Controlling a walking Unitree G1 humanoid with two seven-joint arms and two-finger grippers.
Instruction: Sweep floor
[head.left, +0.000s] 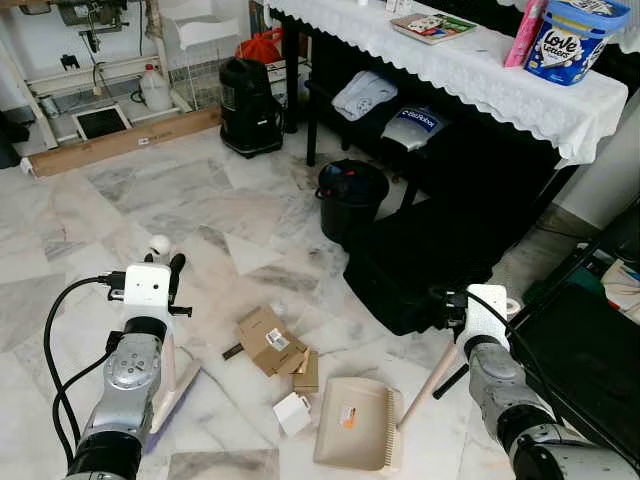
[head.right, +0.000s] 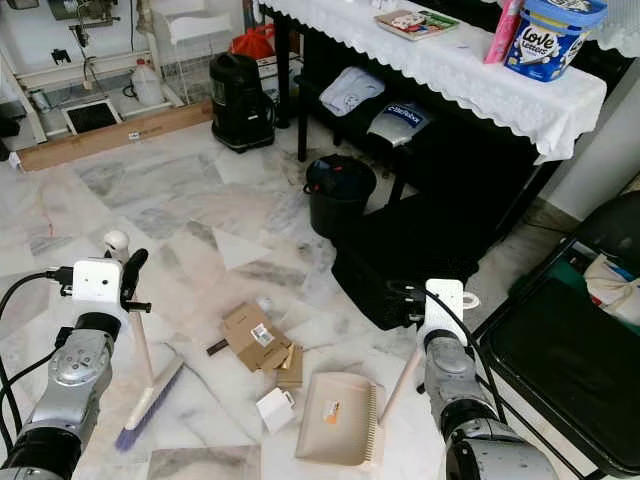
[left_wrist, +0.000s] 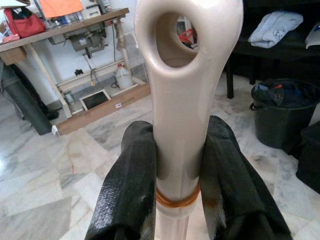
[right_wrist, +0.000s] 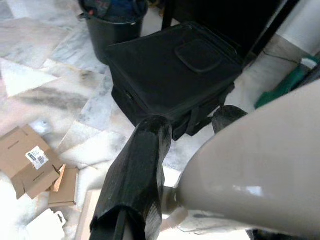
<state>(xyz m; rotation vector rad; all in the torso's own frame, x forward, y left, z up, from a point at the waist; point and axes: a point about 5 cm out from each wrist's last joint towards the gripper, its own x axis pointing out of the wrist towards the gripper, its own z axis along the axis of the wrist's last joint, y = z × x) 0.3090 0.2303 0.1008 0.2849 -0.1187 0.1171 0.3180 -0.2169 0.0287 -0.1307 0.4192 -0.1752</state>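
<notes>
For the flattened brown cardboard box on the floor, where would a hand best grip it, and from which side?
Grip the cardboard box by its raised, folded edge nearest the dustpan, coming from above. It lies nearly flat on the marble floor, so only an upturned flap gives the fingers purchase. Both hands are occupied: left hand on the broom, right hand on the dustpan handle.

Beige dustpan (head.left: 355, 424), grey-veined marble floor (head.left: 120, 200)

Silver jointed arms carry white wrist housings; black cable loops beside left arm (head.left: 125, 385); fingers (left_wrist: 130, 185) black.
</notes>
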